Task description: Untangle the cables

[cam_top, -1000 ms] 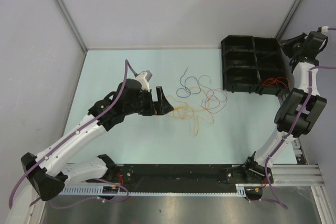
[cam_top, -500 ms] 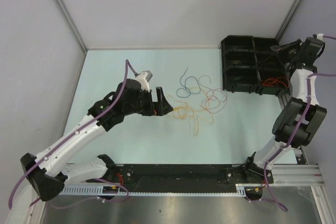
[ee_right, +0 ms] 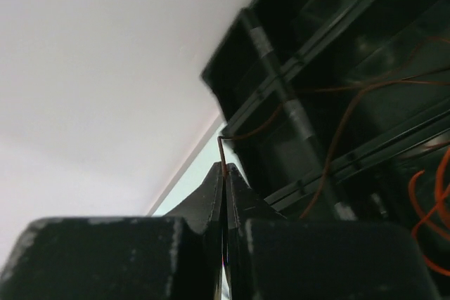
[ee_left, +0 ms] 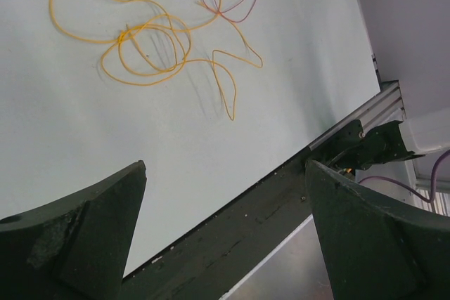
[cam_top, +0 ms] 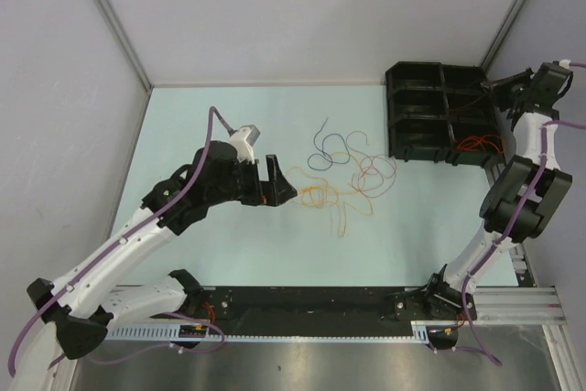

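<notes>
The right gripper (ee_right: 225,177) is pinched shut on a thin red wire (ee_right: 222,151), with the black divided tray (cam_top: 417,69) just ahead of its fingertips, so the step in hand looks like depositing a freed cable. The left gripper (cam_top: 277,180) gapes wide and empty. The yellow tangle (ee_left: 144,54) lies ahead of its fingers, and the dark blue cable (cam_top: 325,146) lies beyond. Next, it probably must reach forward, lower, and pinch a single strand.

Overhead plus two wrist views.
Overhead and high left wrist share the orange cables (ee_left: 151,47); right wrist closely faces the tray (ee_right: 316,40).
</notes>
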`<state>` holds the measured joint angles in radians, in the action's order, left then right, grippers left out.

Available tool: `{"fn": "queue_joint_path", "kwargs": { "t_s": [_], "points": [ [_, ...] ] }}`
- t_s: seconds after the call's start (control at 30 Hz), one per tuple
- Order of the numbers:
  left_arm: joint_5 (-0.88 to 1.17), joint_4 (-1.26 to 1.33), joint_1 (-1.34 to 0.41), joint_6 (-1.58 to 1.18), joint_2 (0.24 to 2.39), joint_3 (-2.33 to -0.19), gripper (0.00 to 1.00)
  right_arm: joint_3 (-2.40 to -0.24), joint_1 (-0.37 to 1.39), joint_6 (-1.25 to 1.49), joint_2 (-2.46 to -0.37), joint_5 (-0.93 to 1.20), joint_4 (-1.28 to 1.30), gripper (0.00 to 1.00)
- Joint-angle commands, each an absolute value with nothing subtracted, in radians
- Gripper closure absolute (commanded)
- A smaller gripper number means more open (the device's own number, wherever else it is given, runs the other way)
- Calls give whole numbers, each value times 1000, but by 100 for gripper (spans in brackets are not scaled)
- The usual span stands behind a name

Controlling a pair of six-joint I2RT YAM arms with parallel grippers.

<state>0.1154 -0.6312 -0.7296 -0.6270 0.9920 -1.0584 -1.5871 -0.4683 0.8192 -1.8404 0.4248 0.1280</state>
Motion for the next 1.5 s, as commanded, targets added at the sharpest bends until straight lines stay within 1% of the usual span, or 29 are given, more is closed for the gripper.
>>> {"fn": "queue_joint_path", "kwargs": {
  "t_s": [0.0, 0.17, 0.27, 0.4, 0.63, 0.77, 0.87, 0.97, 1.03, 1.07, 1.1, 1.2, 1.27, 1.3, 1.37, 1.47],
  "points": [
    [101, -661, -724, -615, 954, -1071, 0, -1729, -485, 793, -1960, 396, 210, 100],
    [87, -683, -726, -627, 950, -1081, 0, -1879, -497, 767, -2065, 321, 271, 100],
    [84, -684, -726, -635, 950, -1080, 0, -1920, -486, 730, -2108, 244, 282, 100],
    [87, -681, -726, -644, 960, -1078, 0, -2026, -439, 600, -2172, 109, 334, 100],
    [92, -675, -726, -649, 989, -1097, 0, -2057, -391, 526, -2263, -44, 348, 100],
    [94, -684, -724, -641, 1005, -1123, 0, -2066, -362, 476, -2298, -200, 360, 100],
    [95, -690, -726, -635, 1014, -1138, 0, -2086, -364, 460, -2324, -230, 353, 100],
    [95, -706, -724, -627, 1020, -1160, 0, -2140, -367, 446, -2352, -212, 362, 100],
    [94, -716, -726, -621, 1016, -1172, 0, -2160, -367, 439, -2352, -227, 382, 94],
    [92, -719, -726, -618, 1014, -1178, 0, -2174, -368, 443, -2350, -227, 414, 89],
    [92, -724, -726, -614, 1014, -1184, 0, -2213, -371, 449, -2353, -230, 442, 73],
    [90, -729, -724, -600, 1015, -1199, 0, -2291, -376, 463, -2339, -233, 550, 60],
    [92, -730, -726, -589, 1025, -1206, 0, -2295, -380, 462, -2294, -230, 574, 54],
    [98, -730, -724, -583, 1029, -1212, 0, -2293, -380, 462, -2274, -229, 581, 48],
    [100, -735, -726, -572, 1040, -1216, 0, -2304, -390, 468, -2221, -229, 629, 41],
    [104, -736, -726, -555, 1055, -1212, 0, -2321, -413, 502, -2149, -216, 713, 39]
  ]
}}
